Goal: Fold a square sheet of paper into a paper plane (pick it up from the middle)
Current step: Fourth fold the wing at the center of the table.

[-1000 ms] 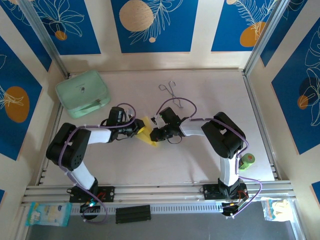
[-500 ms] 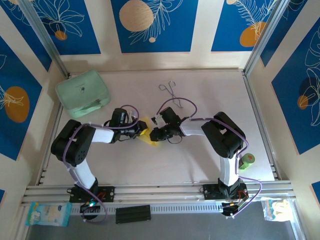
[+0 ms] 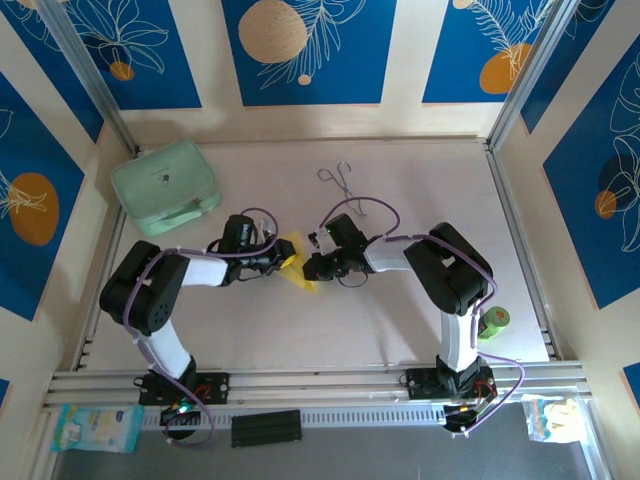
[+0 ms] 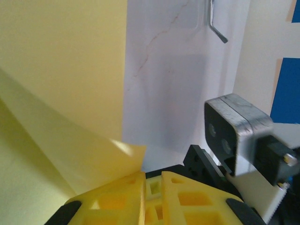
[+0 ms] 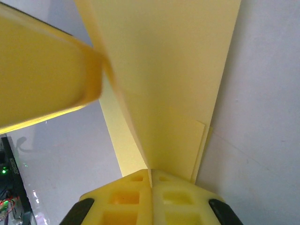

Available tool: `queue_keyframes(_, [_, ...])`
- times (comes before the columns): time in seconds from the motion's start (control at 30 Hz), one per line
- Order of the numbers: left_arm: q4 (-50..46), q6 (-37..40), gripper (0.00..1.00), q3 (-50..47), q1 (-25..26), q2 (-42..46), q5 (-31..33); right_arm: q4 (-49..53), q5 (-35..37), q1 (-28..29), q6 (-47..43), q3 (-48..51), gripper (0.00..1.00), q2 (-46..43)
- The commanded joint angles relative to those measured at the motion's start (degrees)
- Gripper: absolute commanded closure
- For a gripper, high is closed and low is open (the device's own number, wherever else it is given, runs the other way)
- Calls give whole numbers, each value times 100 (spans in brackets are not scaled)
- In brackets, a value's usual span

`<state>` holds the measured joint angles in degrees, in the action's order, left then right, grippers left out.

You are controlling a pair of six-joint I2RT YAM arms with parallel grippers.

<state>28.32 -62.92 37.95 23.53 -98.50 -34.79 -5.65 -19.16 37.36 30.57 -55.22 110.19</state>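
The square sheet of paper [image 3: 301, 276], yellow and folded to a small creased wedge, lies mid-table between both grippers. My right gripper [image 3: 312, 268] is at its right side. In the right wrist view that gripper [image 5: 151, 174] is shut on a raised fold of the paper [image 5: 178, 70]. My left gripper [image 3: 283, 259] meets the paper from the left. Its fingers [image 4: 117, 197] stand a narrow gap apart with nothing between them, and a loose corner of the paper [image 4: 61, 70] rests against the left finger. That left finger [image 5: 42, 84] also looms blurred against the fold.
Thin metal tongs [image 3: 338, 180] lie behind the grippers, their tip [image 4: 216, 26] in the left wrist view. A mint-green case [image 3: 165, 186] sits at the back left. A green roll [image 3: 493, 322] stands by the right arm's base. The right wrist's camera housing [image 4: 234, 131] is close by.
The left arm's elbow has shifted slightly right and away from me. The right wrist has edged a little right. The paper stays between the grippers at nearly the same spot.
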Motion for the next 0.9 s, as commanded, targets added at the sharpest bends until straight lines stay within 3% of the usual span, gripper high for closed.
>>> queue_keyframes(0.0, [11,149,83,-188,38,190,191,-76,-166,-88,173,178,94,90])
queue_keyframes(0.37, [-101,130,87,101,99,-260,8,-138,-255,-133,214,214,93,116])
queue_keyframes(0.87, [-317,304,88,390,152,-442,-157,-87,-237,-176,296,213,83,134])
